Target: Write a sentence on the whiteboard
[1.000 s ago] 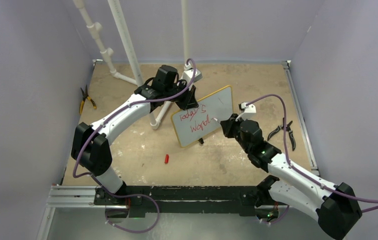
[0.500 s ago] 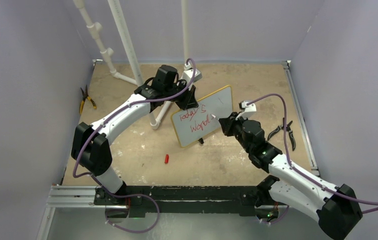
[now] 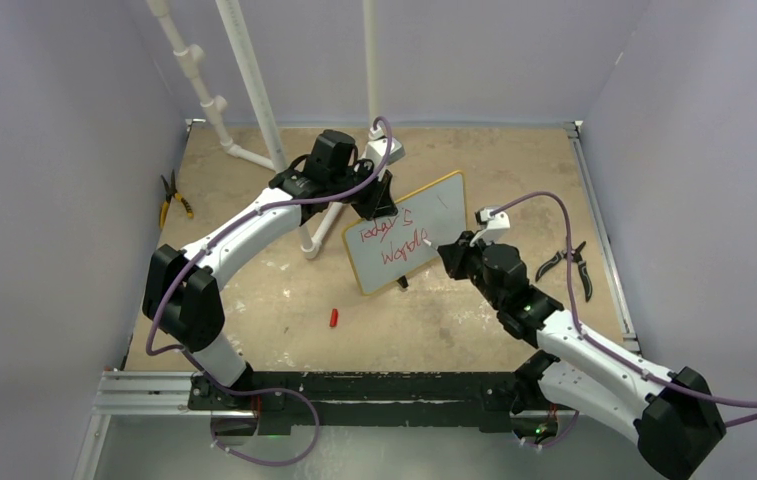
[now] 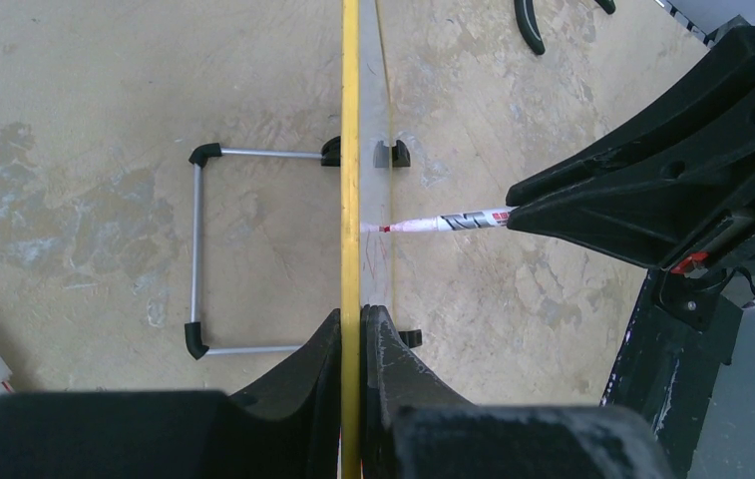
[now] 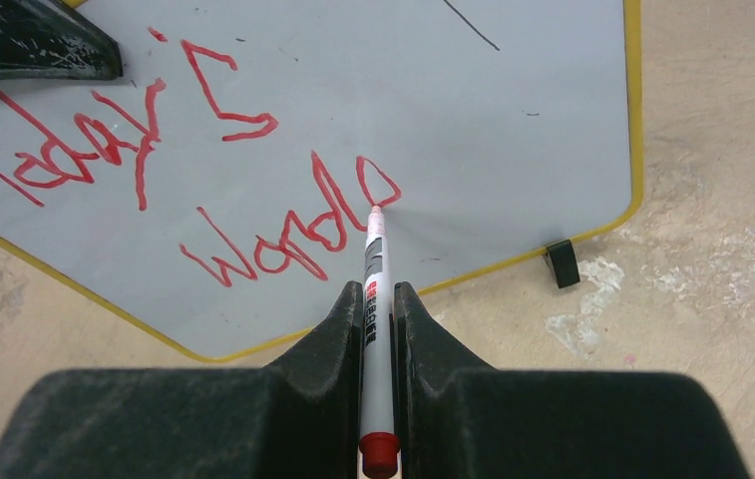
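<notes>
Red sentence (image 5: pixel 193 180) on a yellow-framed whiteboard (image 5: pixel 513 120)
The board's face was pale grey-white and its feet (image 5: pixel 561 264) black; the marker (image 5: pixel 374 249) was white with black-and-red print and a red end; the surface (image 3: pixel 284 290) was mottled beige with paler patches.

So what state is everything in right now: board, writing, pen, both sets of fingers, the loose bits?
Whiteboard: upright on its wire stand.
Sentence: two red lines.
Marker: uncapped, tip on the board.
Left fingers: shut on the whiteboard's top edge.
Right fingers: shut on the marker.
Small red piece: lying loose on the table.
Yellow-handled pliers, black pliers: lying flat.
</notes>
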{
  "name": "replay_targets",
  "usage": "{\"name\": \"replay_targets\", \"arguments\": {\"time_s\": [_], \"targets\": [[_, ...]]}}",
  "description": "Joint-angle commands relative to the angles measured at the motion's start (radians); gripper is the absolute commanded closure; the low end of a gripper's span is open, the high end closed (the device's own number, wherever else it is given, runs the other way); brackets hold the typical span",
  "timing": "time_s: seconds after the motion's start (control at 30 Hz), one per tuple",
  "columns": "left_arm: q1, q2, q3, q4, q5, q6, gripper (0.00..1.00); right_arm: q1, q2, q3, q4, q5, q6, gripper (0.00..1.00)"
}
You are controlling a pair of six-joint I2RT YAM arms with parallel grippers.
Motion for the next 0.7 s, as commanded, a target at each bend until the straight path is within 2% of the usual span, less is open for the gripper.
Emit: {"name": "replay_targets", "arguments": {"time_s": [0.0,0.67], "targets": [[0.0,0.003,0.008,0.009,0.009,0.022,1.0,-0.004,0.011,-0.004,0.003,-0.009,0.014,1.0],[0.0,-0.001,0.007,0.009,0.009,0.022,1.0,-0.004,0.039,0.005,-0.015,0.032,0.047,1.0]]}}
